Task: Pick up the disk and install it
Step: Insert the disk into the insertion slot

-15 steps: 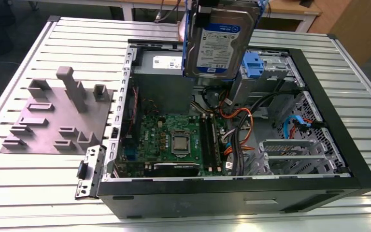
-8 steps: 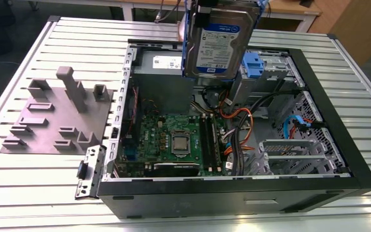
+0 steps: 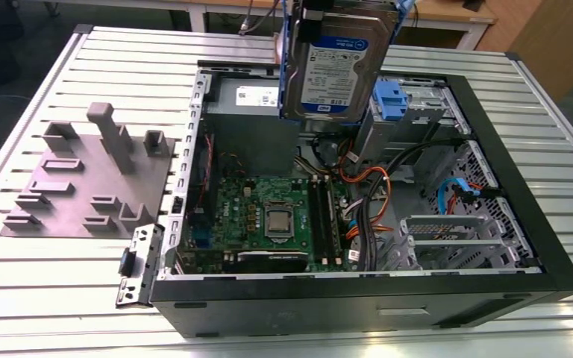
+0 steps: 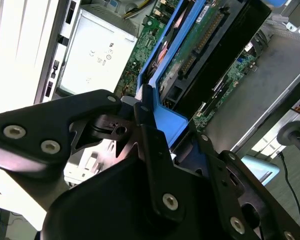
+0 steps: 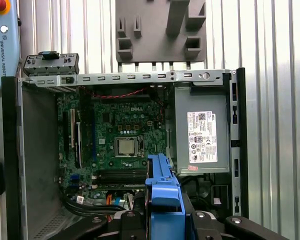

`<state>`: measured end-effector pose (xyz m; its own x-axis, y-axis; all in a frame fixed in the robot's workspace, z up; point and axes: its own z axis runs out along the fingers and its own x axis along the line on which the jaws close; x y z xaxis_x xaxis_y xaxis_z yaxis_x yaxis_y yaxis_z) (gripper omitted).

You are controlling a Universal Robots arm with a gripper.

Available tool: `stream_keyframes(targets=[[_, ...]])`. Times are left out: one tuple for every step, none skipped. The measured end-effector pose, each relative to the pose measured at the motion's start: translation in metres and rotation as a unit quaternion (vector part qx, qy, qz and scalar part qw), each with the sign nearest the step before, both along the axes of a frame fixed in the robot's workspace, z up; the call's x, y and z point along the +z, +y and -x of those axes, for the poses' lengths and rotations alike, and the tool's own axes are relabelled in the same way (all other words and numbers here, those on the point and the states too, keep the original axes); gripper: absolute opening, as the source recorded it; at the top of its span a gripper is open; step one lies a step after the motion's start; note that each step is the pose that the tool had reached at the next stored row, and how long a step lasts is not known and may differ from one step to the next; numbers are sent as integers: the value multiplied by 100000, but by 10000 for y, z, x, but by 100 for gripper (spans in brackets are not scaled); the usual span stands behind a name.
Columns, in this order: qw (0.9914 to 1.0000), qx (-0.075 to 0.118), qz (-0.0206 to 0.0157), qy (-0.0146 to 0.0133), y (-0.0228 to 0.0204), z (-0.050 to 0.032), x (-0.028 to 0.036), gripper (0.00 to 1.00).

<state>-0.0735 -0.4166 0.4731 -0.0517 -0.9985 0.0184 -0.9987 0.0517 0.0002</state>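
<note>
The gripper (image 4: 140, 112) was clamped tight on the disk (image 4: 190, 55), its black fingers (image 4: 90, 117) pinching the blue rail at one end. The disk hung straight down from the gripper, long side up and down, in the air over the open computer case (image 3: 366, 302). The second wrist view showed the disk's green underside; the exterior view showed its face with the white-and-blue label. Down below, the first wrist view showed the green board (image 5: 125, 125) and the grey box (image 5: 185, 100) with a sticker. In the exterior view the grey cage (image 3: 426, 112) with the blue latch (image 3: 390, 97) stood just past the disk, toward the exterior view's right. I think the gap between disk and cage mattered most. Farthest off, a grey plate (image 3: 77, 186) sat on the table (image 3: 48, 298).
</note>
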Motion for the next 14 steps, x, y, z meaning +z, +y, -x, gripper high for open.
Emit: stream_keyframes(targets=[[100000,0,-1,-1,0,0,0,36],[100000,0,1,0,0,10,0,36],[100000,1,0,-1,0,10,0,36],[100000,-1,3,0,0,17,0,36],[100000,0,1,0,0,25,0,36],[100000,0,-1,-1,0,25,0,36],[100000,-1,1,-1,0,25,0,36],[100000,0,1,1,0,25,0,36],[100000,-1,-1,2,0,25,0,36],[100000,-1,1,0,0,26,0,36],[100000,-1,0,0,0,26,0,36],[100000,-1,1,0,0,26,0,36],[100000,0,1,1,0,26,0,36],[100000,2,0,-1,0,26,0,36]])
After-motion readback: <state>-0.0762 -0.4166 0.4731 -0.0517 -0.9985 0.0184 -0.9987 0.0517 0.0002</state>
